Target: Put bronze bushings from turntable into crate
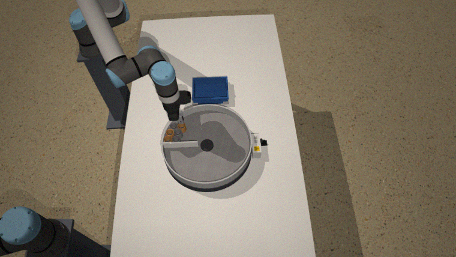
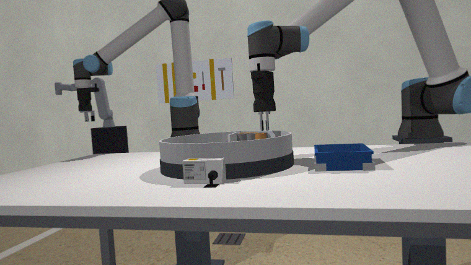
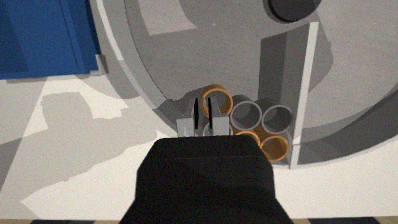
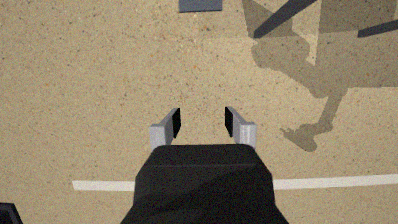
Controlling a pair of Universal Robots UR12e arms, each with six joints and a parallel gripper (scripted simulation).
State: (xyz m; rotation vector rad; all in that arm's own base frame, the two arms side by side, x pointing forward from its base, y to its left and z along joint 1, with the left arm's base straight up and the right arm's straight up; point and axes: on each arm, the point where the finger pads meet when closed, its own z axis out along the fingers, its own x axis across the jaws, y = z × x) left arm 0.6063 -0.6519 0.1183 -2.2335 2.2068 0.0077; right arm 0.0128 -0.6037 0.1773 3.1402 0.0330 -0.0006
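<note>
Speckled tan flooring (image 1: pixel 383 63) (image 4: pixel 100 75) surrounds the white worktop (image 1: pixel 207 223) (image 2: pixel 230 194) (image 3: pixel 30 185), where I see a round grey turntable (image 1: pixel 207 184) (image 2: pixel 224 153) with a raised rim. Six short, open-ended round bushings cluster on it, three bronze and three steel, beside a pale straight divider (image 1: pixel 180 144) (image 3: pixel 304 95).

My left gripper (image 1: pixel 181 118) (image 2: pixel 264 129) (image 3: pixel 203 107) hangs over that cluster, pointing down, above the turntable's rim in the exterior view. Its fingers stand narrow, a slim gap between them, and they hold nothing. From the left wrist, one bronze bushing (image 1: pixel 182 129) (image 3: pixel 216 87) lies just ahead of the fingers and off to one side; one finger overlaps its edge in that view. A steel bushing is mostly hidden behind the fingers. Nearer the divider, two more steel bushings (image 3: pixel 246 101) sit side by side, and the other two bronze bushings (image 3: pixel 275 136) stand next to them. One of those bronze rings is partly covered by the gripper's body.

Just beside the turntable, the blue rectangular crate (image 1: pixel 209 101) (image 2: pixel 343 161) (image 3: pixel 45 40) sits level between its grey corner guides (image 2: pixel 320 167).

My right gripper (image 2: pixel 89 119) (image 4: pixel 202 116) is well apart from all this, fingers wide with bare floor visible between them.
</note>
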